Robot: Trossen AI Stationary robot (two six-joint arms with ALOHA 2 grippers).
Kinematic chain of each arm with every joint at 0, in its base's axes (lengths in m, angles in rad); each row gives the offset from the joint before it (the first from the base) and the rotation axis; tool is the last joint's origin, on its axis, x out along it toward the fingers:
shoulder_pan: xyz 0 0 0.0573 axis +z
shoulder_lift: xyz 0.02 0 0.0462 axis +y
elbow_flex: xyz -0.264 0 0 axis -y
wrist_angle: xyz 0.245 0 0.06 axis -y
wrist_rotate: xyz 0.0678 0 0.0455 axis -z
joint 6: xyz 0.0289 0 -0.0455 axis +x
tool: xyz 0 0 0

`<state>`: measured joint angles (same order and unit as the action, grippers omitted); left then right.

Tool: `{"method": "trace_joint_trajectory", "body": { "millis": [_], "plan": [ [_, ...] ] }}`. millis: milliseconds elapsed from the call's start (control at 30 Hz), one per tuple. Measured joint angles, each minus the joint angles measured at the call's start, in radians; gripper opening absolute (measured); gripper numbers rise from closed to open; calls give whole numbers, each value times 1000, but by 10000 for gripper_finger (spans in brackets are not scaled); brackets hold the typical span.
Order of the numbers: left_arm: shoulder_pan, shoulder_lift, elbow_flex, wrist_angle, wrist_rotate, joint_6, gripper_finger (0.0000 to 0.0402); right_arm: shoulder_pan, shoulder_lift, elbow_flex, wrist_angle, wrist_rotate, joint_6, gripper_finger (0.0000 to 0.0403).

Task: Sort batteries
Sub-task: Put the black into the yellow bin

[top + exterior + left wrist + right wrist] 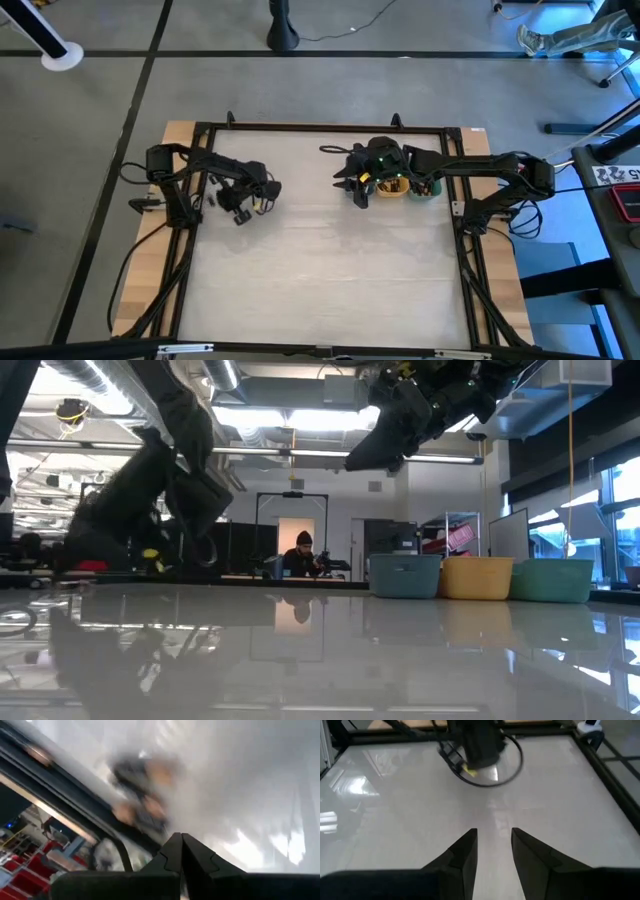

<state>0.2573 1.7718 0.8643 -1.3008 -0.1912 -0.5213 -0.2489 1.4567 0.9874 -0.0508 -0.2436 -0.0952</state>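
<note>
A few batteries show, blurred, on the table by my left gripper. Three small trays stand in a row at the table's far right: slate-blue (405,576), orange (475,577) and green (550,580). From above, the orange tray (393,187) and the green tray (426,188) show partly under my right arm. My right gripper (493,832) hangs open above the white tabletop just left of the trays (352,188), with nothing between its fingers. My left gripper (178,837) is shut and empty, at the table's far left (240,213), pointing down at a slant.
A black frame (320,128) rims the white tabletop (320,270), with wooden strips outside it. The middle and near parts of the table are bare. Cables hang at my left wrist (485,770). A person (303,555) sits in the room beyond the table.
</note>
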Motion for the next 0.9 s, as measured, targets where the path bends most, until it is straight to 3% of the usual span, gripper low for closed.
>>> {"method": "trace_joint_trajectory", "body": {
  "millis": [167, 367, 700, 900],
  "plan": [
    [-58, -5, -21, -115, 190, 71, 0, 0, 0, 0, -28, 0, 0, 122],
    [-83, -5, -114, -75, 326, 106, 0, 0, 0, 0, -2, 1, -12, 122],
    [-109, 34, -135, 4, 370, 84, 0, 0, 0, 0, -37, 0, -15, 122],
    [-109, 44, -182, 72, 335, 88, 0, 0, 0, 0, -36, 0, -15, 122]
  ]
}}
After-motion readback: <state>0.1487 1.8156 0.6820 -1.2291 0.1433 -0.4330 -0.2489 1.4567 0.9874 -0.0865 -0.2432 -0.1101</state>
